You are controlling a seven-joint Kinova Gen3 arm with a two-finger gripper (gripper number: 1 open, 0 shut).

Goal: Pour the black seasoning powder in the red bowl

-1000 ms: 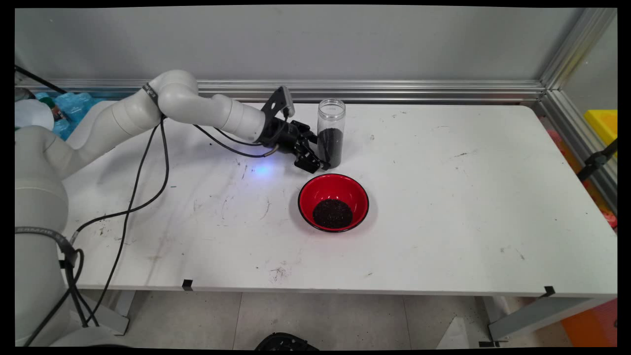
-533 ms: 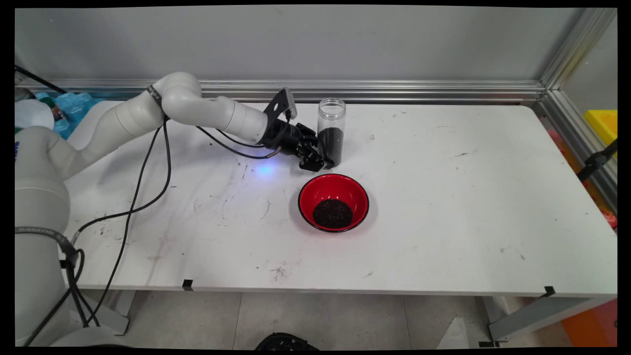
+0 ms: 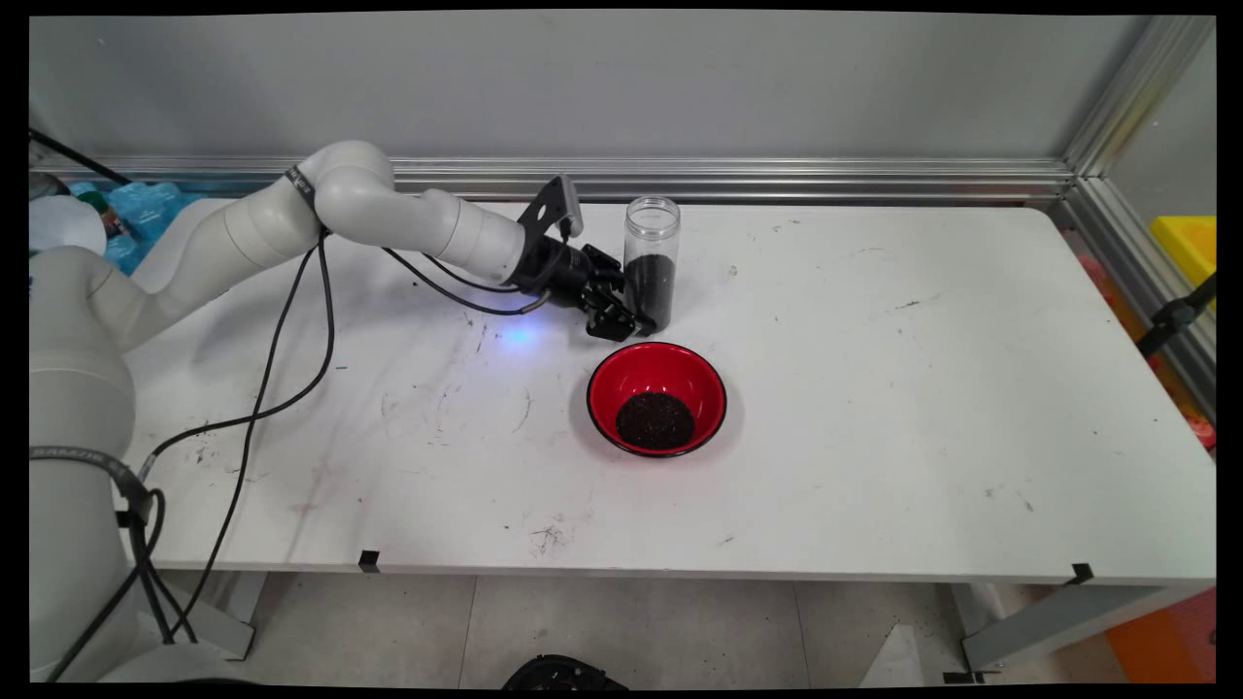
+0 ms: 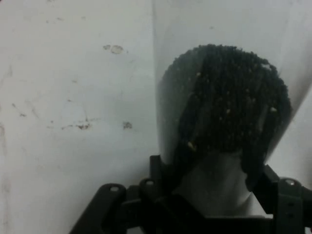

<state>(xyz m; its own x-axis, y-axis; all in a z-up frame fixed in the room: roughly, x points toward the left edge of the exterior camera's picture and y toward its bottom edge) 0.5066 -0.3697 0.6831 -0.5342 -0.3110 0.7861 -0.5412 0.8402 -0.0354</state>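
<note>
Jaws about unlabelled jar [image 3: 652, 260] of black grains

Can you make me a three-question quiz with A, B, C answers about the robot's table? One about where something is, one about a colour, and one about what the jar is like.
1. Where is the clear plastic jar of black grains standing?
A. behind the bowl
B. inside the bowl
C. on the floor

2. What colour is the round bowl inside?
A. blue
B. red
C. green

3. The jar is
A. lying down
B. upside down
C. upright, no lid

Answers: 1 A, it stands nearer the wall than the bowl. 2 B, red shows around its black grains. 3 C, its open mouth faces up, with the black gripper at its base.
</note>
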